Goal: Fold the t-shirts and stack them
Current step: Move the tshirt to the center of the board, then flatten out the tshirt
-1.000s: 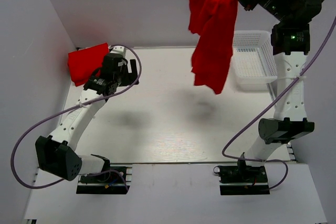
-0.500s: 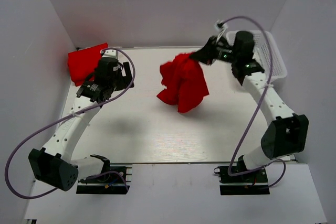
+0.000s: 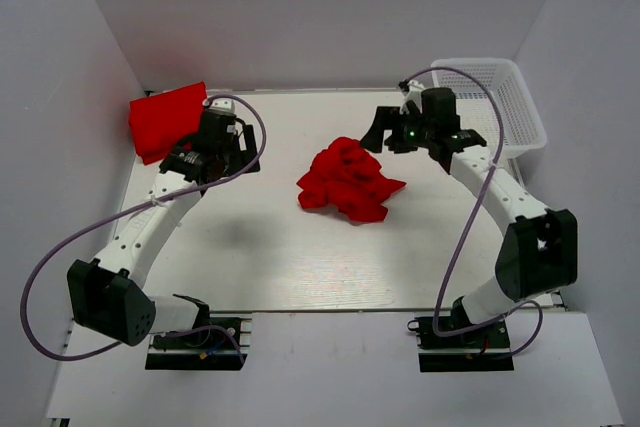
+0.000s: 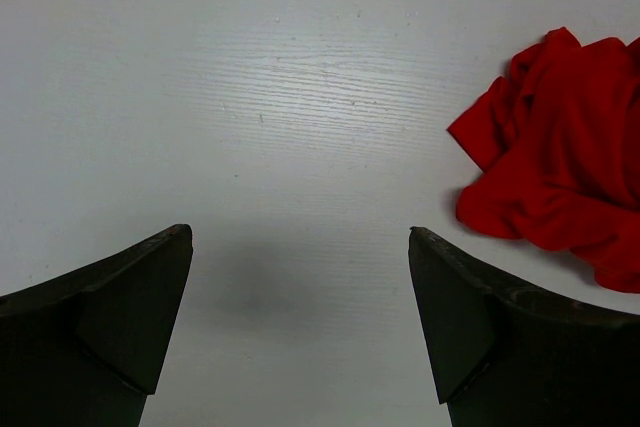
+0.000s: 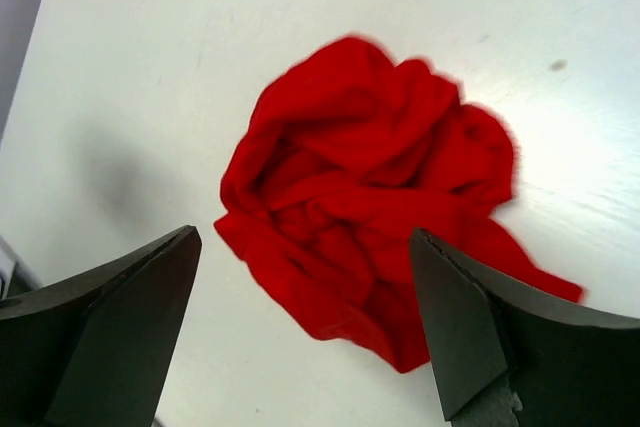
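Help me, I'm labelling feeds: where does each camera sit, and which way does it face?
Top external: above and behind the bases, looking down on the table, left arm, right arm, folded t-shirt, basket.
Left wrist: on the left arm, looking down at the table past the open left gripper.
Right wrist: on the right arm, looking down past the open right gripper.
Shared: all three show the crumpled t-shirt.

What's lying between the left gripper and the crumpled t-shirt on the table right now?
Only bare white tabletop lies between the left gripper and the crumpled t-shirt; the left wrist view shows it.
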Controlling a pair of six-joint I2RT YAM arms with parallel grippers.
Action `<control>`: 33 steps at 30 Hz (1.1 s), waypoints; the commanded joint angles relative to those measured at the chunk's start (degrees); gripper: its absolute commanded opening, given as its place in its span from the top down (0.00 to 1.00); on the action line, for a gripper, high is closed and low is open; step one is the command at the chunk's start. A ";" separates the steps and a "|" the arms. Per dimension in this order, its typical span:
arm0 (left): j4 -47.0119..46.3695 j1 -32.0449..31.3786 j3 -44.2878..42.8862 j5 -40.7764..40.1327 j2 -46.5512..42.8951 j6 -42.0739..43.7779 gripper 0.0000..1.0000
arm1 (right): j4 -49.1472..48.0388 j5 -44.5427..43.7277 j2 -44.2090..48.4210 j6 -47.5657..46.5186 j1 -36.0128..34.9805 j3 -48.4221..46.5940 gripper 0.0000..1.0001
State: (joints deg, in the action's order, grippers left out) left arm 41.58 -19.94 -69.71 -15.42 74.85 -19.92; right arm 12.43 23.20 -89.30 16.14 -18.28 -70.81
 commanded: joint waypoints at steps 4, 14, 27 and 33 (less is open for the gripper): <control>1.21 0.26 -5.15 0.04 -0.93 0.85 0.01 | 3.56 -13.43 8.60 -2.52 0.27 -7.67 0.10; 1.49 0.26 -8.69 1.70 -1.55 2.78 0.01 | 4.62 -21.36 15.82 -2.34 0.27 -6.36 0.10; -10.88 -4.56 -0.62 31.38 6.98 15.08 0.05 | 17.71 -27.85 9.77 1.70 0.53 -7.07 0.10; -9.85 -7.21 0.37 26.68 16.90 14.75 0.12 | 19.75 -27.86 7.38 6.88 0.70 -1.27 0.10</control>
State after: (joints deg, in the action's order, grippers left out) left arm 32.99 -26.81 -68.55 11.22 88.49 -5.32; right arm 30.24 -3.38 -81.78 19.70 -17.98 -74.59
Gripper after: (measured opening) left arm 0.887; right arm 0.904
